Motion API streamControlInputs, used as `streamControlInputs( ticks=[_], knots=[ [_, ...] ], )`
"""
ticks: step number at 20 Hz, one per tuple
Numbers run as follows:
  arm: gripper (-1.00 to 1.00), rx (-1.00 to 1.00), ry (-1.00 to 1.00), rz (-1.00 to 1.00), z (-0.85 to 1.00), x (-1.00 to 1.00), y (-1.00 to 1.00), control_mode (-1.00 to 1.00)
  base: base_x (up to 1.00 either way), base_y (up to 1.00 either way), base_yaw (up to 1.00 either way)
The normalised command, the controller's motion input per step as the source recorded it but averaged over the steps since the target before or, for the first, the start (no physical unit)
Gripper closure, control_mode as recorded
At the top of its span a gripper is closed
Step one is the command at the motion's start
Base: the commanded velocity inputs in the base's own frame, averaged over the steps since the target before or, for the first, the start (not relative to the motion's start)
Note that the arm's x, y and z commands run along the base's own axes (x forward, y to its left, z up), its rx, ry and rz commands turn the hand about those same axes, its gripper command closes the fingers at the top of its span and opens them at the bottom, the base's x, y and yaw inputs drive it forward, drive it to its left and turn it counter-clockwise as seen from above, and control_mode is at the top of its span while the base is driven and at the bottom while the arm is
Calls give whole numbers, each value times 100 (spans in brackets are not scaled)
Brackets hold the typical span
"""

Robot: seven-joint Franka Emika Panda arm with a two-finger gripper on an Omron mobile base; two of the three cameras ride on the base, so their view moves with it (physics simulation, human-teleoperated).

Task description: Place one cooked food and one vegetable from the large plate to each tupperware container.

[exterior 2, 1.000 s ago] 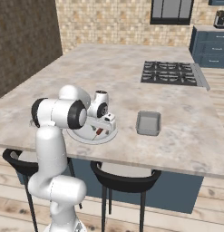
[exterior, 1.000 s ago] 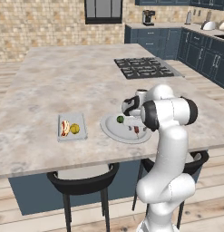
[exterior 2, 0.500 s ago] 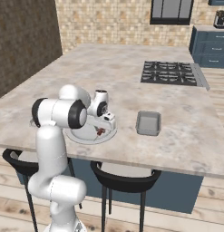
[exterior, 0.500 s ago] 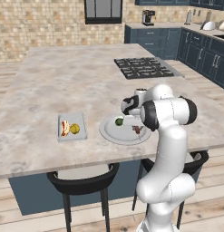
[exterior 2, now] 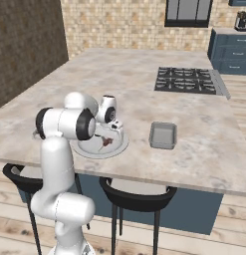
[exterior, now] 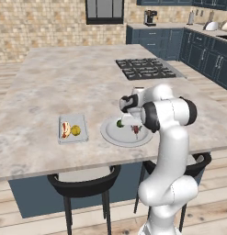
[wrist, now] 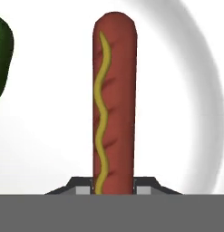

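In the hand view a reddish-brown sausage (wrist: pixel 114 104) with a wavy mustard line lies on the large plate (wrist: pixel 181 118). My gripper (wrist: pixel 114 185) is shut on its near end, one fingertip on each side. A dark green vegetable (wrist: pixel 2 59) lies on the plate at the left edge. From the base views the hand (exterior: pixel 132 118) hangs low over the large plate (exterior: pixel 110 134), beside the green vegetable (exterior: pixel 119 123). One tupperware container (exterior: pixel 72 129) to the plate's left holds a hot dog and a yellow piece. The other tupperware container (exterior 2: pixel 163 135) stands empty to the plate's (exterior 2: pixel 89 149) right.
The plate and both trays stand near the front edge of a marble island counter (exterior: pixel 64 82). A gas hob (exterior: pixel 144 69) lies further back on the right. Two dark stools (exterior: pixel 82 183) stand below the counter's front edge.
The jaws have closed on the sausage's end. The hand has stayed over the plate and the food on the trays has not moved.
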Motion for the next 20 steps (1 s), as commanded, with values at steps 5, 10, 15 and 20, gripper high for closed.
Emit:
streamControlInputs(
  ticks=[5,10,15,20],
  knots=[
    [100,0,-13,-4,77,-75,6,-100,0,0,0],
    [100,-1,-17,-15,91,-88,33,-100,0,0,0],
    [100,-5,-7,-18,71,-89,36,-100,0,0,0],
    [100,-8,10,-10,18,-48,5,-100,0,0,0]
  ],
)
